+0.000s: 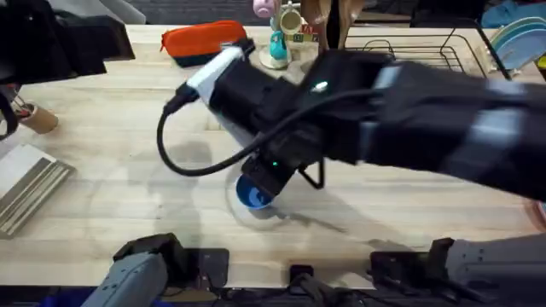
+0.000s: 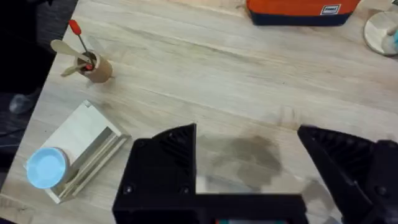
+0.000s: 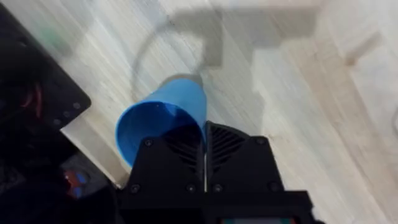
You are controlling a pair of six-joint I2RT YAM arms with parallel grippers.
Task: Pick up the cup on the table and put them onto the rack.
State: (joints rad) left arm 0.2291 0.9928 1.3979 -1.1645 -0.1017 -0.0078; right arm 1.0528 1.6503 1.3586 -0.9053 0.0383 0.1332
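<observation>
The right arm reaches across the middle of the pale wooden desk (image 1: 102, 145), large and dark under the overhead camera, with its pincer (image 1: 266, 181) down at the bright blue cup (image 1: 253, 194) near the desk's front centre. In the right wrist view the two black fingers (image 3: 180, 149) are drawn tight together on the cup's (image 3: 163, 121) rim – one wall of the rim is pinched between them, and the cup tilts with its open mouth turned toward the camera. Whether its base touches the desk I cannot tell.

The black wire rack (image 1: 426, 53) stands at the far right of the desk, well apart from the cup, with pale plates (image 1: 517, 38) at its right end. An orange pouch (image 1: 203, 40) lies along the far edge, and a small teal stand (image 1: 277, 47) with little mugs is just beside the rack's left end.

The left pincer (image 2: 249, 162) hangs over bare desk, its fingers spread wide with nothing between them. Its view takes in a wooden block (image 2: 84, 149) bearing a light blue disc (image 2: 46, 167) – and a small holder of utensils (image 2: 93, 67) farther off
</observation>
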